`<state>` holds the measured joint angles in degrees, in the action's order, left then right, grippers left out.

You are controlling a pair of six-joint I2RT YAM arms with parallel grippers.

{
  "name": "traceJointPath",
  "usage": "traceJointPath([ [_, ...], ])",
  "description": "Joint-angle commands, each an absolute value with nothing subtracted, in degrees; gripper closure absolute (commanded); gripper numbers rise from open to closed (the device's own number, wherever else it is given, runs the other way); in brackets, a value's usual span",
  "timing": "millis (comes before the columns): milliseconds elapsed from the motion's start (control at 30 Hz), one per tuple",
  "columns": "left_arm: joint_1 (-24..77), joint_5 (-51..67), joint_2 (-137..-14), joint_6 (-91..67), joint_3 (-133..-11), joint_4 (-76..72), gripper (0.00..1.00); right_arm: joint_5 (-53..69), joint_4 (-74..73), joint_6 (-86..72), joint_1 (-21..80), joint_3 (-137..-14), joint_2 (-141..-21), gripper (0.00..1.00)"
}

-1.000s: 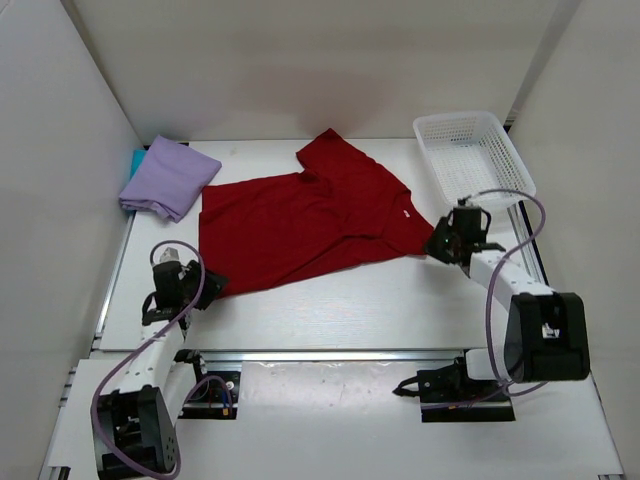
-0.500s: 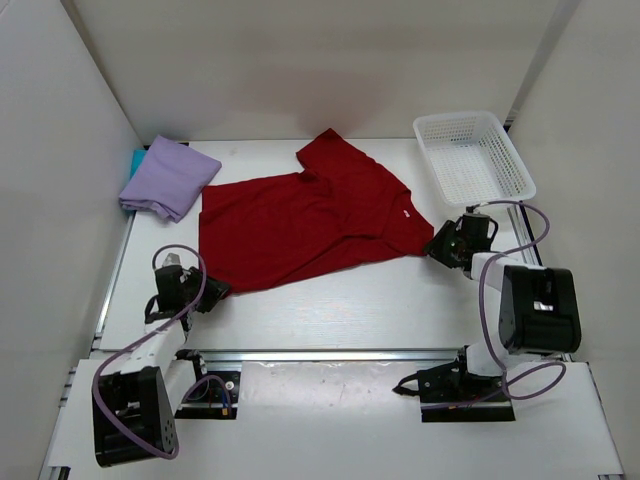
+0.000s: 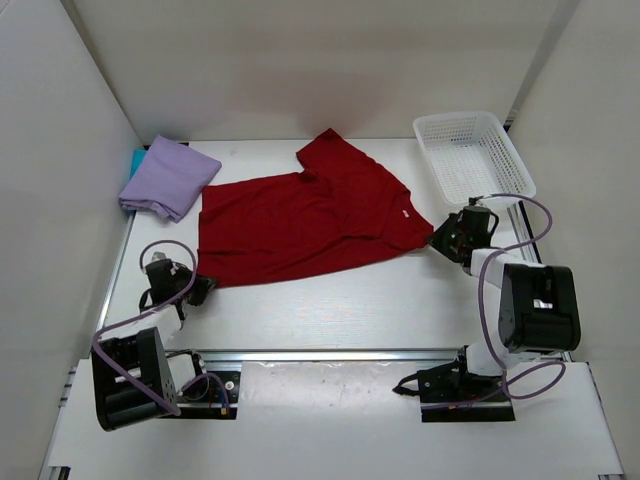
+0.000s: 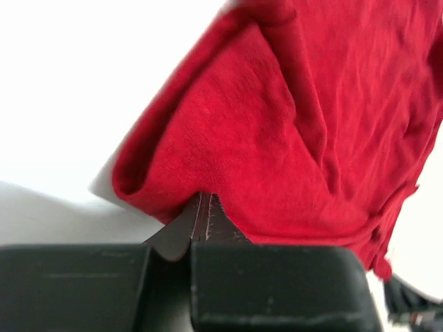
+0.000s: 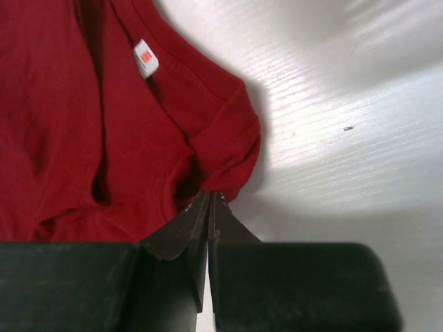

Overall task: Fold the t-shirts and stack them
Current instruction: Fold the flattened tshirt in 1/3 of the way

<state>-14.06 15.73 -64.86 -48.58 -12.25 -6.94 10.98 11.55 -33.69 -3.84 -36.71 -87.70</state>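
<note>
A deep red t-shirt (image 3: pixel 300 225) lies spread across the middle of the table, one sleeve pointing to the back. My left gripper (image 3: pixel 200 286) is shut on its near-left corner; in the left wrist view the gripper (image 4: pixel 204 198) has its tips pinching the bunched red cloth (image 4: pixel 291 124). My right gripper (image 3: pixel 438 243) is shut on the shirt's right corner; the right wrist view shows the gripper (image 5: pixel 211 196) with closed tips biting a fold of the red cloth (image 5: pixel 69 124) below a white label (image 5: pixel 145 58). A folded lavender t-shirt (image 3: pixel 168 177) lies at the back left on a teal t-shirt (image 3: pixel 136 160).
A white mesh basket (image 3: pixel 470 155) stands at the back right, just behind my right arm. White walls enclose the table on the left, back and right. A metal rail (image 3: pixel 330 353) runs along the near edge by the arm bases.
Both grippers have closed on the red t-shirt's corners. The left gripper has drawn back slightly to the left with its corner, and the shirt lies much as before.
</note>
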Motion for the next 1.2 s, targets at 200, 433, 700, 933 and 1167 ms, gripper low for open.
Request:
traceJointPath([
  [200,-18.98,12.66,-64.16,-47.73,-16.09,-3.79,1.0,10.37,8.18,-39.54,-6.15,-23.93,-74.72,1.0],
  [433,-18.63,13.0,-62.93,-46.14,-17.4,-0.7,1.0,10.73,0.1,-39.2,-8.35,-16.17,-55.93,1.0],
  [700,-21.88,13.89,-62.66,-43.94,-20.39,4.57,1.0,6.33,-12.82,-38.67,-9.49,-17.84,-47.02,1.0],
  [933,-22.25,16.96,-62.49,-43.94,-21.45,3.44,0.76,1.66,-15.83,-38.5,-9.49,-18.89,-43.67,0.7],
  [1167,-0.76,8.8,-55.1,-39.2,-26.97,4.65,0.67,1.23,-11.54,-34.29,-4.59,-26.28,-45.52,0.61],
])
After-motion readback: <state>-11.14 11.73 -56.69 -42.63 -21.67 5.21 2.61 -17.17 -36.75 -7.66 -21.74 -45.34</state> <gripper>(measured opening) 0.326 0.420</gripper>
